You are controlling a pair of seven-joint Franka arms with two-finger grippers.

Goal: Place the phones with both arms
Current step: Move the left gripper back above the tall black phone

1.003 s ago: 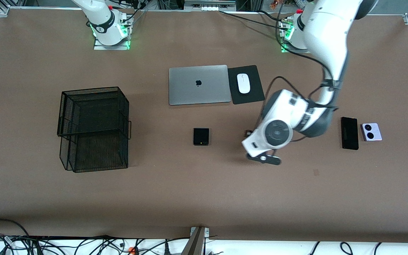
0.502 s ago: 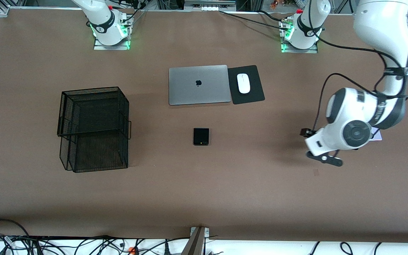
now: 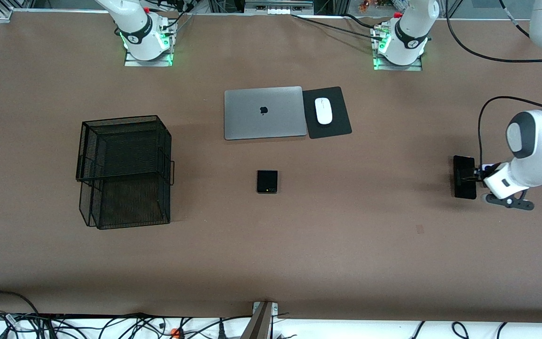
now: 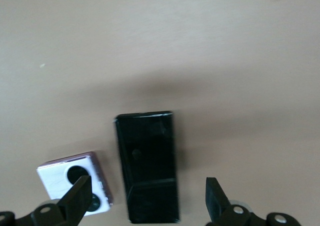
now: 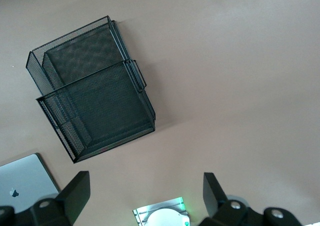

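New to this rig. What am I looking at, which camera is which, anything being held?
Two white robot arms share a brown table. The front view looks down from across it; the other two pictures come from wrist cameras. The left gripper hangs open over the black slab phone, with the lilac-white phone beside it. The right gripper waits open, high up near its own arm's base. Also on the table: a folded black phone, laptop and mouse. Nothing is held.
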